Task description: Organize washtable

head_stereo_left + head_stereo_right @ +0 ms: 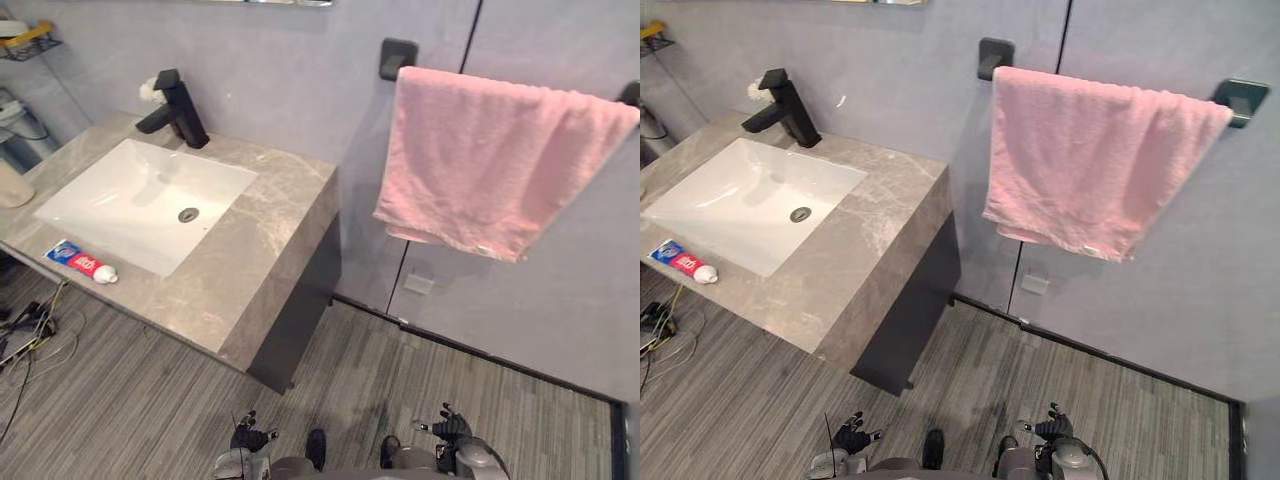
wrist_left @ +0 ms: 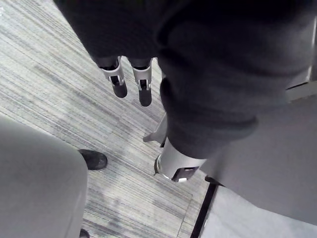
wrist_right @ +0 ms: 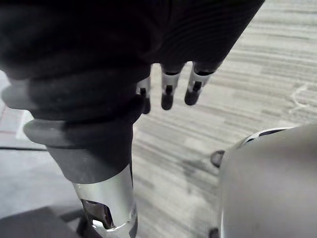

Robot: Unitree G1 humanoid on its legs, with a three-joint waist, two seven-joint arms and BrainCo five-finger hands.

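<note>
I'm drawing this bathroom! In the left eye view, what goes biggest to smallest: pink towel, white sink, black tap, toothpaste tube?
1. pink towel
2. white sink
3. black tap
4. toothpaste tube, only a bit smaller than the tap

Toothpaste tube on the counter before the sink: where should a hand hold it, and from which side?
Probably pinch the toothpaste tube across its middle, coming from above on the open front side of the counter. It lies flat, lengthwise along that edge, white cap to the right, so its narrow width faces the robot; the sink lies behind it.
</note>
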